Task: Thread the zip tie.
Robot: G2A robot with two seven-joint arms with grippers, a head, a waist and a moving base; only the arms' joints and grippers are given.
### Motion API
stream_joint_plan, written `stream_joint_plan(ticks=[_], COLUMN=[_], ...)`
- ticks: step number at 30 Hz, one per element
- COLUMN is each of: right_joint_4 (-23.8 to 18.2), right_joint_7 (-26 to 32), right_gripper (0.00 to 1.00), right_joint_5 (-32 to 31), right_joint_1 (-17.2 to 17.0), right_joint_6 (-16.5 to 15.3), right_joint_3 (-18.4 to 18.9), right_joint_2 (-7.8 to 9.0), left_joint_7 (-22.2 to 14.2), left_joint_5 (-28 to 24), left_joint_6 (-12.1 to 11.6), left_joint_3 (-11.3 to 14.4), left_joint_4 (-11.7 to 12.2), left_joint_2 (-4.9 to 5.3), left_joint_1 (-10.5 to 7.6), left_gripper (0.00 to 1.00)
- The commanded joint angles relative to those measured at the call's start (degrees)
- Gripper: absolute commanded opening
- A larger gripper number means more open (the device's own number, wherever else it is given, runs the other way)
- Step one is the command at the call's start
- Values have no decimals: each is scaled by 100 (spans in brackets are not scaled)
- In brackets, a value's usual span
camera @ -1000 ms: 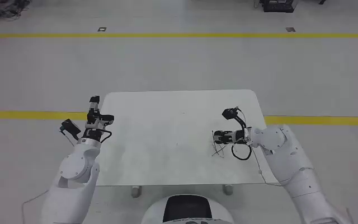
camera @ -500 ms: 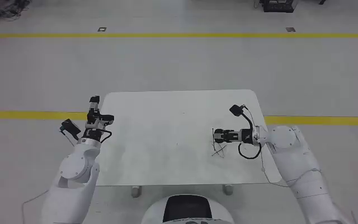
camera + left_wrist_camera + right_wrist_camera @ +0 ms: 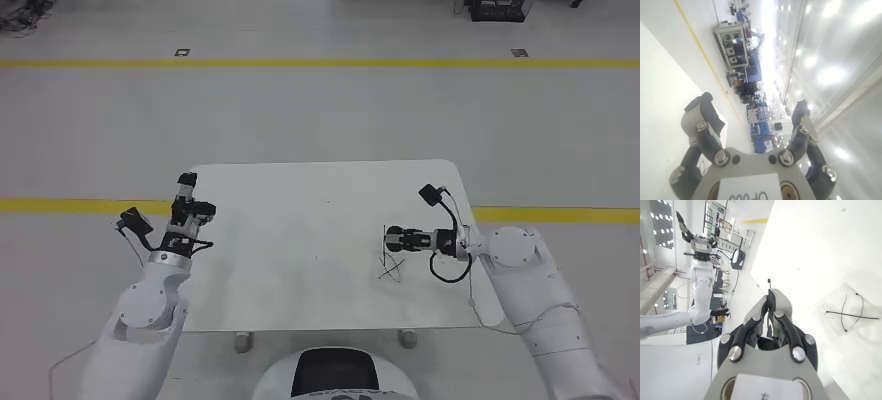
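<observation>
My right gripper (image 3: pixel 768 295) is shut on a thin black zip tie (image 3: pixel 769 281), whose small head sticks out just past the fingertips. In the top view this gripper (image 3: pixel 391 240) hovers over the right part of the white table (image 3: pixel 300 240), with the held tie standing across its tip. Beneath it, a few loose black zip ties (image 3: pixel 390 268) lie crossed on a clear plastic sheet (image 3: pixel 831 300). My left gripper (image 3: pixel 186 188) is at the table's left edge, raised and pointing away, open with nothing between its fingers (image 3: pixel 704 106).
The table's rounded edge (image 3: pixel 753 273) runs close beside the right gripper. A yellow floor line (image 3: pixel 560 214) passes behind the table. The left arm (image 3: pixel 700 262) stands upright across the table, seen from the right wrist.
The left arm has moved forward and inward, toward the table's left edge. The right gripper has risen slightly, still holding its zip tie.
</observation>
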Motion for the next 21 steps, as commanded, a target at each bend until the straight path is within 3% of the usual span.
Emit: stream_joint_plan(ticks=[1,4,6,14,17,19,21], right_joint_4=[151,423,573,633,633,580,586], right_joint_7=[91,228,334,361,361,219,251], right_gripper=[0,0,0,0,0,0,0], right_joint_5=[220,575,714,777,777,781,837], right_joint_1=[31,131,206,226,226,187,210], right_joint_6=[42,177,172,155,155,196,221], right_joint_3=[63,112,134,155,155,140,172], right_joint_2=[20,38,52,58,58,63,83], left_joint_7=[151,449,561,561,393,400,362], left_joint_5=[982,1921,1810,1810,2044,3161,3836], left_joint_6=[-169,-241,-434,-434,-567,-609,-582], left_joint_3=[219,609,865,865,961,1090,1374], left_joint_4=[-64,-111,-107,-107,-202,-358,-508], left_joint_2=[-2,-29,-68,-68,-67,-48,-58], left_joint_1=[101,173,196,196,118,54,-13], left_gripper=[100,100,100,100,100,100,100])
